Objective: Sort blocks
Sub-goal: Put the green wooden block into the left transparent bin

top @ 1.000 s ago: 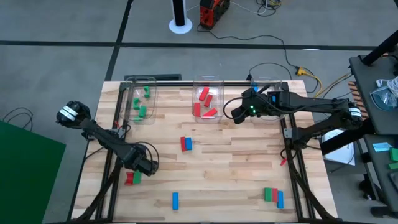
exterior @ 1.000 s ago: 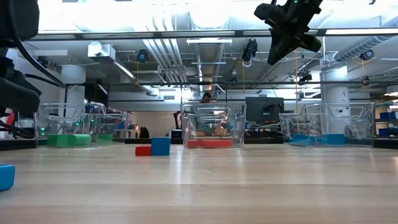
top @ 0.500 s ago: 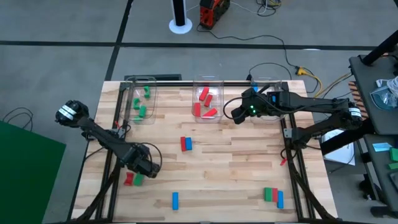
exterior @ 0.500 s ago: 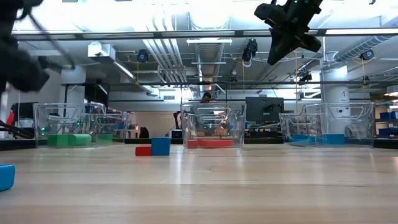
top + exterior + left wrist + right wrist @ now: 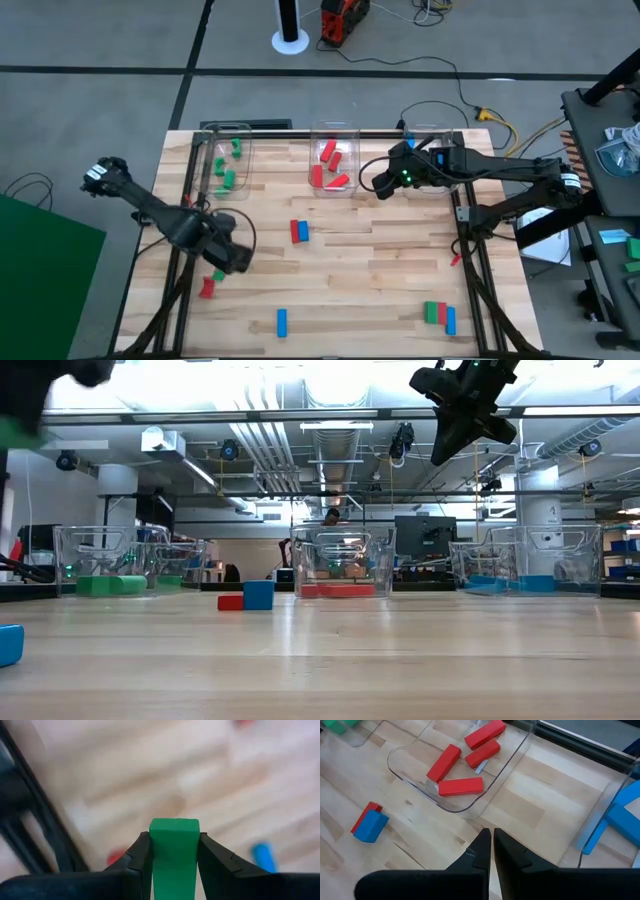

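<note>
A green block (image 5: 174, 851) is clamped between the fingers of the left gripper (image 5: 222, 256), held above the table (image 5: 380, 285) near its left edge, just beside a red block (image 5: 207, 288) (lying on the wood). The right gripper (image 5: 381, 184), fingers pressed together and empty, is held high beside the middle bin (image 5: 334, 163) of red blocks

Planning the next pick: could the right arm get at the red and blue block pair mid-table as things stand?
Probably yes: the right gripper hangs empty and shut near the red bin, and bare table lies between it and the red and blue blocks.
</note>
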Robot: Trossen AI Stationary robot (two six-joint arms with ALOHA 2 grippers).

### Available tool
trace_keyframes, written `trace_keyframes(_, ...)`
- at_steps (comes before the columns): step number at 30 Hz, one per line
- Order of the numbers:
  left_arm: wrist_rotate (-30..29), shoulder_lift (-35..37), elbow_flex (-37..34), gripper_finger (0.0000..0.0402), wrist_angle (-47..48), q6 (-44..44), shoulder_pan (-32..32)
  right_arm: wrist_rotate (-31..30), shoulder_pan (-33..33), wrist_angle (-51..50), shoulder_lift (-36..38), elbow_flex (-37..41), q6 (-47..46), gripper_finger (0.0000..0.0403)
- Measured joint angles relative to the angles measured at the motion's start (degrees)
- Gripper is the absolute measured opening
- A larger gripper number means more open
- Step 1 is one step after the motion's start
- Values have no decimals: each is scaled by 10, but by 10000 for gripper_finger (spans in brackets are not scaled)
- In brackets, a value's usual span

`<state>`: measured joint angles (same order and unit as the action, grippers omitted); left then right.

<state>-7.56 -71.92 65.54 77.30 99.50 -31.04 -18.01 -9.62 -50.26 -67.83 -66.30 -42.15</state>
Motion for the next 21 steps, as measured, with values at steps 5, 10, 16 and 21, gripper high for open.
trace_keyframes(5, -201, 11, 57, 97, 66, -15, 19, 0, 0, 0, 0, 0, 2, 12)
trace_keyframes(10, -352, 14, 83, 97, 129, -20, 77, 0, 0, 0, 0, 0, 8, 12)
trace_keyframes(16, -444, 15, 60, 97, 127, -115, 202, 0, 0, 0, 0, 0, 9, 12)
trace_keyframes(21, -520, 17, 2, 97, 118, -134, 297, 0, 0, 1, 0, 0, 9, 12)
